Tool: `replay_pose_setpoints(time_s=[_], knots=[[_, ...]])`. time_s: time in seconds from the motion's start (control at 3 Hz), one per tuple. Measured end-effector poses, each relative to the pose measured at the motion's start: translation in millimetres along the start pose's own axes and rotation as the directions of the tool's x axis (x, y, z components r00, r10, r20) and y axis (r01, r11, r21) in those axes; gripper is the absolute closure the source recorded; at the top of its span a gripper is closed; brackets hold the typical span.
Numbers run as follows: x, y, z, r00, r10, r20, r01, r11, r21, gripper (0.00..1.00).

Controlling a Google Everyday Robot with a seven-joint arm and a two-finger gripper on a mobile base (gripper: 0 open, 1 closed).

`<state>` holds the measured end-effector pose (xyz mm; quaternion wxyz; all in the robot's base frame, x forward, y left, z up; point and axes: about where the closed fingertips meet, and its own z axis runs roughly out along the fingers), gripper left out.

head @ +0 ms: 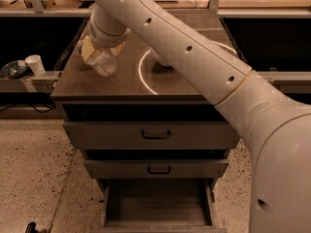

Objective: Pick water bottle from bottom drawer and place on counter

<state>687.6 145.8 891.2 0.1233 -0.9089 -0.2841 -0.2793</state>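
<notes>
**Placement Stage: Bottle at the Counter's Left Edge**

Off the left edge of the counter [116, 87], a white paper cup [34, 64] is standing on a lower ledge. It is not part of this job.

Just inside that left edge, toward the rear-left corner, the gripper [99, 57] is releasing the water bottle [106, 65], which is tilted beneath it. I cannot tell whether the bottle is touching the surface.

The curved light reflection [142, 76] is lying at the centre, and the arm [194, 57] is crossing the right half. Below the front edge, the bottom drawer [158, 205] is standing open with nothing showing inside.

Hazards I am weighing:
- Release while tilted. I am judging that the bottle would topple and roll, and the left edge is near.
- Release above the surface. The light, crinkled plastic would likely bounce.
- Pressing down too far. The thin wall may buckle and slip in the grip.
</notes>
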Motion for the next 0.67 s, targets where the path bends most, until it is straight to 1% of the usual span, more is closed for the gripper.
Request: replay_pose_setpoints(time_s=[0.33,0.67], knots=[[0.0,0.0,0.1,1.0,0.0,0.0,0.0,1.0,0.0,0.0],[0.0,0.0,0.1,1.0,0.0,0.0,0.0,1.0,0.0,0.0]])
